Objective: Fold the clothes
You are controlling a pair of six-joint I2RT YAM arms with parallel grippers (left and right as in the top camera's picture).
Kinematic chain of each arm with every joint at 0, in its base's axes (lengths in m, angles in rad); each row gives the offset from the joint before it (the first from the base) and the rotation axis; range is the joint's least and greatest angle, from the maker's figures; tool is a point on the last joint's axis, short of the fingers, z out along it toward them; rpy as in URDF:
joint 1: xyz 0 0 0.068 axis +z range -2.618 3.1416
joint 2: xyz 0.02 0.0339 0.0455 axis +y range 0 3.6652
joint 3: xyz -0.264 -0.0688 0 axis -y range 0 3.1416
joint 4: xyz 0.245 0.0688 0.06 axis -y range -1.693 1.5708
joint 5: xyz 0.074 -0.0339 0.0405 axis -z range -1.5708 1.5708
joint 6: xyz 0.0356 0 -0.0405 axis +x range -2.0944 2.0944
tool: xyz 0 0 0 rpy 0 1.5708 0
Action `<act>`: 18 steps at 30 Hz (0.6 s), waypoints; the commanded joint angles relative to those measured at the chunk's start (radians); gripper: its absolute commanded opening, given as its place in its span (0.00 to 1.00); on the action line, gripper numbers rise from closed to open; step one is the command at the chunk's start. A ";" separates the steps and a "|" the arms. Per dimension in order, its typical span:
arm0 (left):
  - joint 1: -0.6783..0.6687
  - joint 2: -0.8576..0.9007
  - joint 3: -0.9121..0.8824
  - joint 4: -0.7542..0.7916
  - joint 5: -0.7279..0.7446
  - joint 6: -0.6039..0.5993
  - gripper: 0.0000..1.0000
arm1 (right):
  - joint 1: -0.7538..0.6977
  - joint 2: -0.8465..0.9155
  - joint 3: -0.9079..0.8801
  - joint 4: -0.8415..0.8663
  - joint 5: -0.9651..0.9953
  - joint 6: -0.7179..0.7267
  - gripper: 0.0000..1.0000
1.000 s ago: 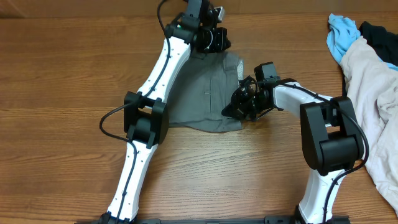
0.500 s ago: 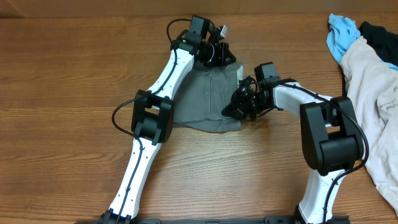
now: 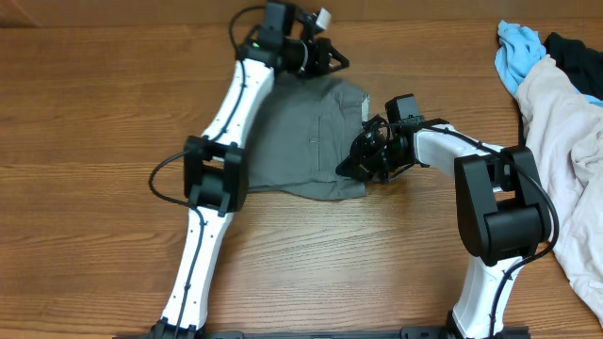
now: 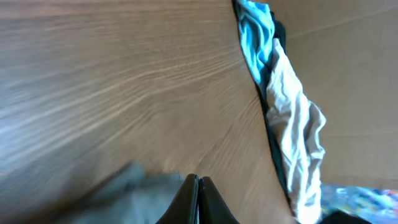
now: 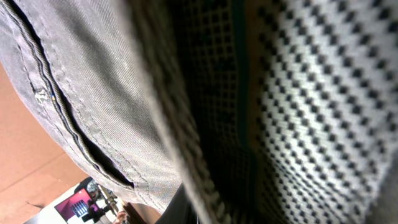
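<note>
The gray shorts [image 3: 301, 141] lie spread flat in the middle of the table. My left gripper [image 3: 337, 62] is just beyond their far edge, shut with nothing between its fingers. In the left wrist view its closed tips [image 4: 199, 186] hover over bare wood, with a blurred corner of the shorts [image 4: 124, 196] at lower left. My right gripper [image 3: 352, 168] is at the shorts' right edge, shut on the fabric. The right wrist view is filled by the shorts' stitched gray cloth [image 5: 93, 93] and the speckled waistband lining [image 5: 323, 93], and the gripper [image 5: 208, 211] is mostly hidden under them.
At the table's far right lies a pile with a light-blue cloth [image 3: 518, 52], a whitish-pink garment [image 3: 565, 151] and a dark garment [image 3: 575, 49]. The same pile shows in the left wrist view [image 4: 292, 130]. Bare wood surrounds the shorts.
The left arm dipped onto the shorts' top right corner half a second ago and has swung back up and away, still shut. The right arm has not moved.
</note>
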 commanded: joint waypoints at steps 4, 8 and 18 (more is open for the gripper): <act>-0.007 -0.036 -0.019 -0.173 0.032 0.174 0.04 | -0.001 -0.010 -0.028 -0.008 0.077 0.005 0.04; -0.036 -0.036 -0.068 -0.172 0.032 0.183 0.04 | -0.001 -0.010 -0.028 -0.004 0.077 0.005 0.04; -0.077 -0.036 -0.145 -0.129 -0.109 0.171 0.04 | -0.001 -0.010 -0.028 -0.005 0.077 0.005 0.04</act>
